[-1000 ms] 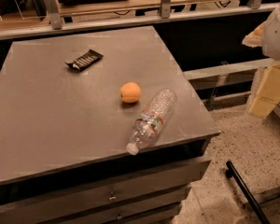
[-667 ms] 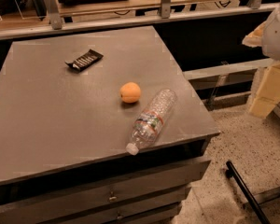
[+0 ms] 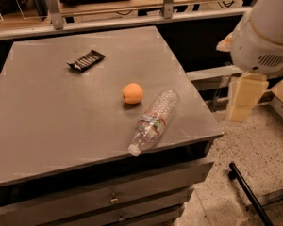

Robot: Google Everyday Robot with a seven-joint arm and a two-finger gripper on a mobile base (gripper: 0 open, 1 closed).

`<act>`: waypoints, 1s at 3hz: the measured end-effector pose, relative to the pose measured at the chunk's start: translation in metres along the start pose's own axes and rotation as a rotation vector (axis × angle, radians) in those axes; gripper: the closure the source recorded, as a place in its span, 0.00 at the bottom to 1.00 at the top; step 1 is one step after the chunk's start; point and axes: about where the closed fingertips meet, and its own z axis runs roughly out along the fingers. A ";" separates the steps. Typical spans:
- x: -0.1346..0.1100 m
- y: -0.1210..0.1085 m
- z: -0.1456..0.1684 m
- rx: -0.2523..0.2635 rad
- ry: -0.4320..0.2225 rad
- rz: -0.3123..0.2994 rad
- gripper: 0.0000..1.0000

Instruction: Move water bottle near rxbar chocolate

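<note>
Camera view: bottle (image 3: 153,123) lying at surface (image 3: 52,117) front edge; hand (image 3: 241,100) off to the right, cannot tell its state.
Likely light, crushable, rolls; grasp across label band. Chocolate bar (image 3: 86,60) well apart, back-left.

No legible lettering on water bottle (image 3: 153,123) label (or rxbar chocolate (image 3: 86,60) wrapper)

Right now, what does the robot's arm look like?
The arm is fat, round and white, with a small slotted vent on its side. Under it, past the right edge of the table, is the gripper, made of pale cream blocks. No cables or markings show.
</note>
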 end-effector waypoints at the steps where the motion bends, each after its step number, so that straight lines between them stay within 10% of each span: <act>1: -0.027 0.003 0.037 -0.042 0.002 -0.159 0.00; 3: -0.085 0.016 0.084 -0.164 -0.175 -0.511 0.00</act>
